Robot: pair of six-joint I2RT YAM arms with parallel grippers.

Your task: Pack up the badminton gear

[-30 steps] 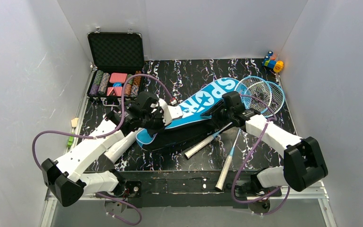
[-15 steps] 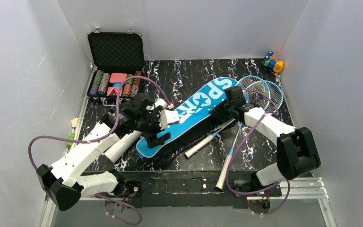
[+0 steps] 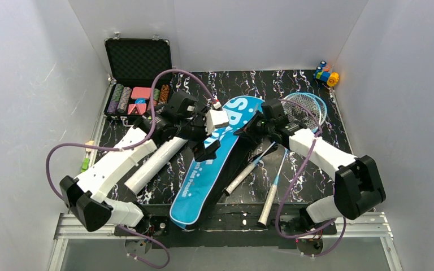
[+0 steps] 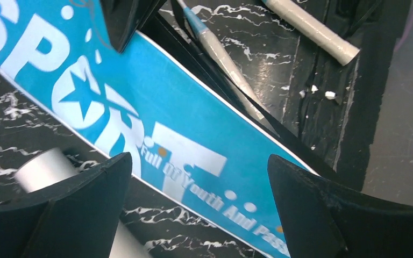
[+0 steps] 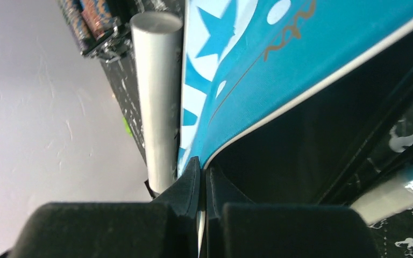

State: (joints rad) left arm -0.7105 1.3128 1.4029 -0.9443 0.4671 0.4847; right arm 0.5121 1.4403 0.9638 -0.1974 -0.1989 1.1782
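The blue "SPORT" bag point(image 3: 203, 175) lies slanted down the table, its narrow end over the near edge. My left gripper point(image 3: 210, 135) hovers open above the bag's lettering point(image 4: 156, 107), fingers point(image 4: 86, 199) wide apart and holding nothing. My right gripper point(image 3: 247, 131) is shut on the bag's white-piped edge point(image 5: 203, 161) at its right side. The long white tube point(image 3: 152, 164) lies left of the bag. Two blue-framed rackets point(image 3: 305, 110) rest to the right, their white handles point(image 3: 268, 203) pointing toward the near edge.
An open black case of poker chips point(image 3: 138, 84) stands at the back left. Small coloured toy blocks point(image 3: 326, 73) sit in the back right corner. White walls close in the left, back and right sides. The tube point(image 5: 158, 80) lies close along the bag.
The left gripper opened and let go of the bag. The right gripper shut on the bag's edge. The bag's narrow end swung round toward the near edge.
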